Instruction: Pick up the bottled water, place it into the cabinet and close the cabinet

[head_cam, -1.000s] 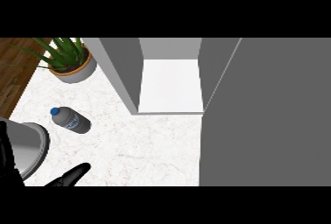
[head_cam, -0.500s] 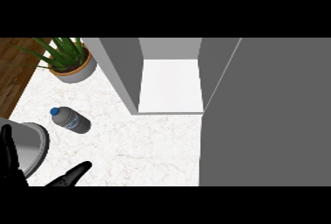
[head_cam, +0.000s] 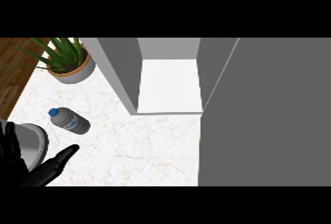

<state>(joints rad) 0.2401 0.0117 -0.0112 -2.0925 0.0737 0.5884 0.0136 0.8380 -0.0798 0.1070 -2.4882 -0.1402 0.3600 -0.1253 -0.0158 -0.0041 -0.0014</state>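
The bottled water, grey with a blue cap, lies on its side on the white marble counter, cap toward the upper left. My left hand shows at the lower left corner, open, fingers straight and thumb stretched out to the right. It is below and left of the bottle, apart from it. The cabinet stands open at the top centre with a bare white shelf inside. Its grey door is swung out and fills the right side. My right hand is out of sight.
A potted green plant stands at the back left, above the bottle. A strip of wooden surface runs past the counter's left edge. The cabinet's grey side wall rises between plant and shelf.
The left hand has risen a little at the left edge, its fingers now covering more of the grey round object there. The bottle and cabinet door have not moved.
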